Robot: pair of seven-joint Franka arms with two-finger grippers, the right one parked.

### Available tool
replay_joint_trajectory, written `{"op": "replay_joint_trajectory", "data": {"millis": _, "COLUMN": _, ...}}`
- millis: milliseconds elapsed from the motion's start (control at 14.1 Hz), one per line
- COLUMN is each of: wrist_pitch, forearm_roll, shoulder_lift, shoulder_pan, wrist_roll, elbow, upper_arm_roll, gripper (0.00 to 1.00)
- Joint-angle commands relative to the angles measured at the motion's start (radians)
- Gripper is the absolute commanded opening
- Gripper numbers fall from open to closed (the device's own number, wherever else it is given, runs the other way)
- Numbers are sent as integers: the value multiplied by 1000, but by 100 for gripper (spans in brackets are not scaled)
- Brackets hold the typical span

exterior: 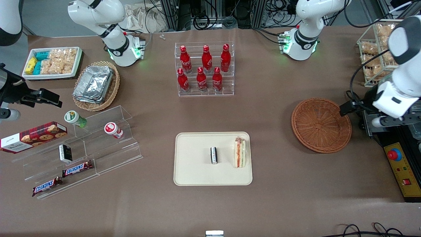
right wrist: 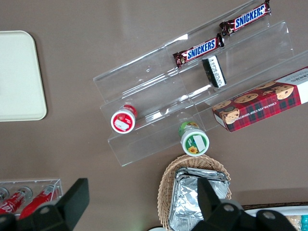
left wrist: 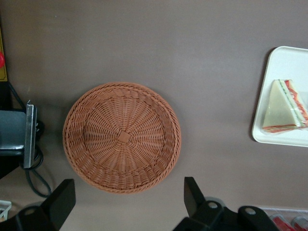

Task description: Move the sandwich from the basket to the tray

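Observation:
The sandwich [exterior: 239, 152] lies on the cream tray [exterior: 194, 171], at the tray's edge nearest the working arm's end of the table. It also shows in the left wrist view [left wrist: 284, 108] on the tray [left wrist: 284, 57]. The round reddish-brown wicker basket [exterior: 320, 125] sits empty on the table toward the working arm's end; the wrist view looks straight down into it [left wrist: 121, 137]. My left gripper [exterior: 348, 108] hangs above the table beside the basket's rim, clear of it. In the wrist view the gripper [left wrist: 127, 204] is open and empty.
A small black-and-white packet [exterior: 214, 155] lies in the tray's middle. A clear rack of red bottles [exterior: 204, 69] stands farther from the front camera than the tray. A control box with a red button [exterior: 401, 171] and a wire rack of snacks [exterior: 375, 49] flank the basket.

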Motion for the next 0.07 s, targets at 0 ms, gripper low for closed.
{"op": "replay_joint_trajectory", "data": {"millis": 0, "wrist_pitch": -67, "forearm_roll": 5, "shoulder_lift": 87, "shoulder_pan": 9, "wrist_roll": -27, "elbow": 111, "upper_arm_roll": -10, "gripper": 100}}
